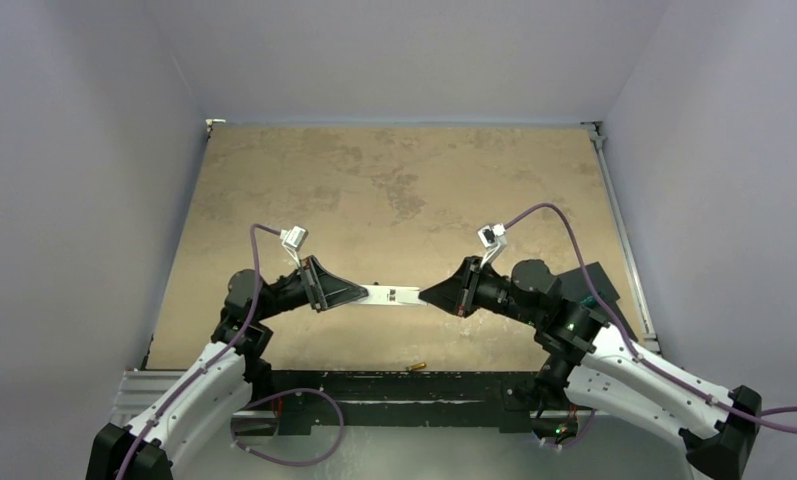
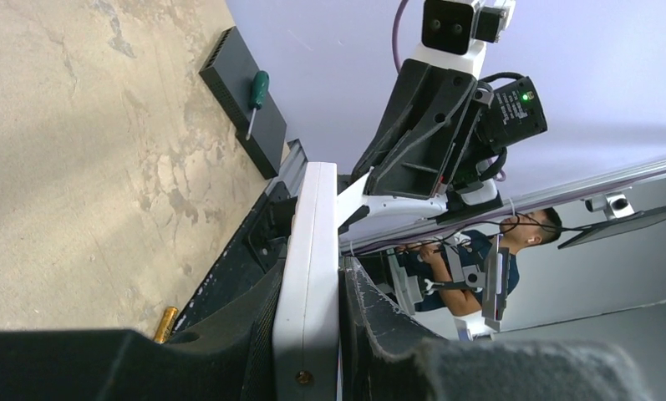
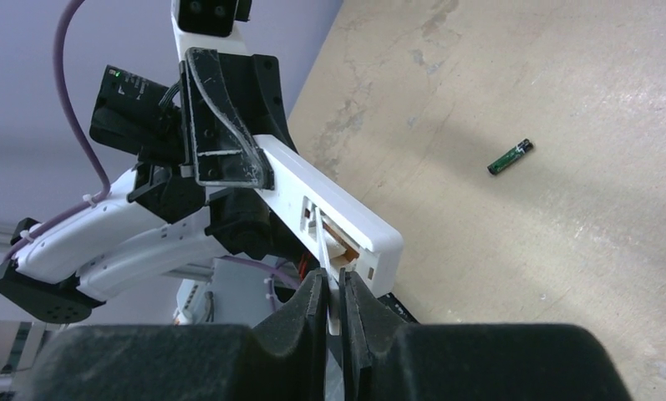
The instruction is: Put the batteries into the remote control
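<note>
The remote control (image 1: 394, 296) hangs above the counter (image 1: 374, 180), held level between the two arms near the middle of the near half. From above only a short white stretch of it shows; both ends are lost behind the black claws.

The left claw (image 1: 357, 293) is clamped on the remote's left end, one finger against each long face. In the left wrist view the remote appears edge-on, so neither its buttons nor its back can be read.

The right claw (image 3: 338, 305) has its fingers pressed almost together on a thin white flap (image 3: 324, 251) that sticks out of the open recess at the remote's right end. Whether that flap is still attached to the remote is hard to tell. A copper-coloured part shows inside the recess, and what else is in there cannot be made out.

The gold battery (image 1: 417, 367) lies on the counter near the front edge, below the remote. The dark battery (image 3: 510, 156) lies alone on the counter, well apart from the remote, and shows only in the right wrist view.

A black pad (image 2: 227, 67) sits at the counter's right side, with a green-handled screwdriver (image 2: 259, 88) lying on it. From above, the right arm covers much of the pad and hides the screwdriver.
</note>
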